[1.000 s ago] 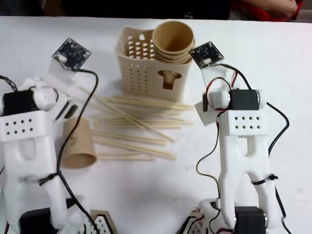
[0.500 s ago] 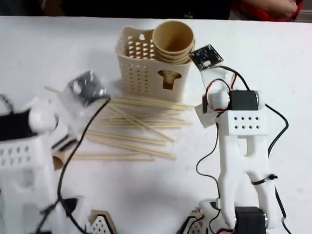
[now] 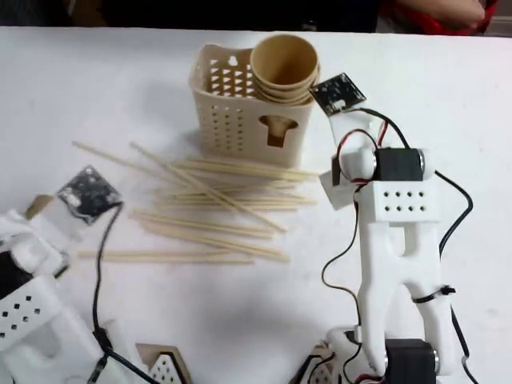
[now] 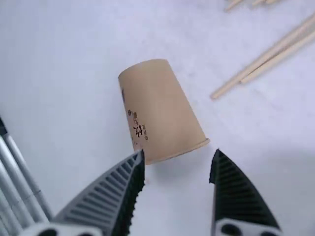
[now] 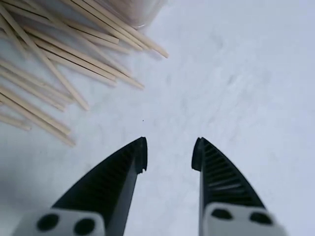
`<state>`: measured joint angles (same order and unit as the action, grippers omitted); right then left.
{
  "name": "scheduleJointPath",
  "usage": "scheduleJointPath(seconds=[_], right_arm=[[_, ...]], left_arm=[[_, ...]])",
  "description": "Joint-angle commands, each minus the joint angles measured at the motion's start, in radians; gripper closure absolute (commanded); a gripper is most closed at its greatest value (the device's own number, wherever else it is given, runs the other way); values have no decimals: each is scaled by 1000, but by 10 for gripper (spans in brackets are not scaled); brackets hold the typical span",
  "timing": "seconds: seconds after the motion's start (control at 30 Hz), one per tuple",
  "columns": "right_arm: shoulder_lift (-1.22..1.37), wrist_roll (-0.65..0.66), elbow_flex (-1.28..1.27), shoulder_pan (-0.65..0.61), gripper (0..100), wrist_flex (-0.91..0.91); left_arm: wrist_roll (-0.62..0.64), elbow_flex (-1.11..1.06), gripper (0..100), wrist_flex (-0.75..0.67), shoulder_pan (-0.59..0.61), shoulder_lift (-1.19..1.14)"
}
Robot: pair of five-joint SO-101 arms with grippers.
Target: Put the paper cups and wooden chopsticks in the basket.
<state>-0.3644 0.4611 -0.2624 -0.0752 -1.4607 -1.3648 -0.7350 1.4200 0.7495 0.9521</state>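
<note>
The left hand (image 4: pixel 178 156) hangs open, empty, tips at the rim of the paper cup (image 4: pixel 157 110) lying sideways on the tabletop (image 4: pixel 59 59); closing there could roll or crush it. The right hand (image 5: pixel 169 147): open, empty, near chopsticks (image 5: pixel 74 59).

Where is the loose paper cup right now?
In the left wrist view the paper cup lies on its side at the robot's left, just ahead of the open left tool, near the chopsticks.

Bright, diffuse light spreads evenly over the white bench (image 3: pixel 240 320). The chopsticks (image 3: pixel 240 204) and the lying paper cup (image 4: pixel 157 110) cast only faint, soft-edged shadows on it, while the room (image 3: pixel 240 12) past the bench's far edge lies dark.
</note>
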Motion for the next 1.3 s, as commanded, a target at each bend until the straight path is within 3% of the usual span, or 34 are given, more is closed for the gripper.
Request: scheduleJointPath(seconds=[0.0, 0.13, 0.3, 0.5, 0.8, 1.0, 1.27], right_arm=[[-30, -6, 9, 4, 835, 16], [-30, -6, 9, 5, 835, 16], [-30, -6, 9, 5, 835, 16], [-30, -6, 9, 5, 835, 16], [-30, -6, 9, 4, 835, 16], [-30, -8, 9, 2, 835, 16], [-30, -9, 9, 4, 835, 16]], left_arm=[[-153, 5, 774, -61, 114, -41], [-249, -6, 774, -137, 197, -48], [-227, -6, 774, -215, 266, -51], [83, -41, 774, -241, 288, -111], [454, -40, 774, -235, 291, -415], [609, -43, 774, -284, 239, -556], [775, -43, 778, -482, 153, -636]])
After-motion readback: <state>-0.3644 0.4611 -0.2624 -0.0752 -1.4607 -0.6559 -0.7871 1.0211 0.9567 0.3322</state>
